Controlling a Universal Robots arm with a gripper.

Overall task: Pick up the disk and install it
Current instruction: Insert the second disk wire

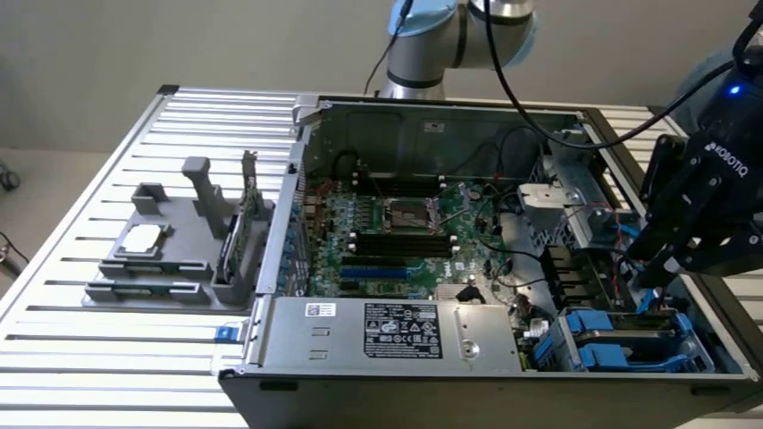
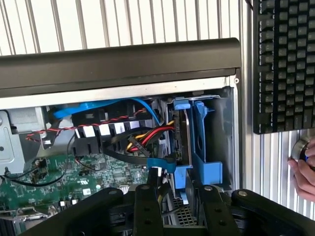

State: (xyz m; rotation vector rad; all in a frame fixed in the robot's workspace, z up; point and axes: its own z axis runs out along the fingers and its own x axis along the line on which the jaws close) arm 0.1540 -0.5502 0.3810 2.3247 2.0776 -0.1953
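Gripper over the drive bay corner of the open computer case

Nearest to us in the wrist view, we see the gripper [image 2: 176,204] with its two black fingers [image 2: 148,209] standing partly apart, a gap between them; whether they grip anything we cannot tell. Just beyond the fingertips the disk [image 2: 186,135] stands on edge in its blue carrier, seated in the bay at the corner of the computer case [image 2: 118,64], beside red, yellow and blue cables [image 2: 140,140]. In the exterior view the gripper [image 1: 703,241] hangs over that same corner of the case, above the blue bays [image 1: 596,335]. Farther in lies the green motherboard [image 1: 399,241], with the grey power supply box [image 1: 399,331] along the case's near edge. Beyond the case wall, on the slatted table [image 2: 123,22], a keyboard [image 2: 285,64] rests, and a person's hand [image 2: 302,172] lies near it.
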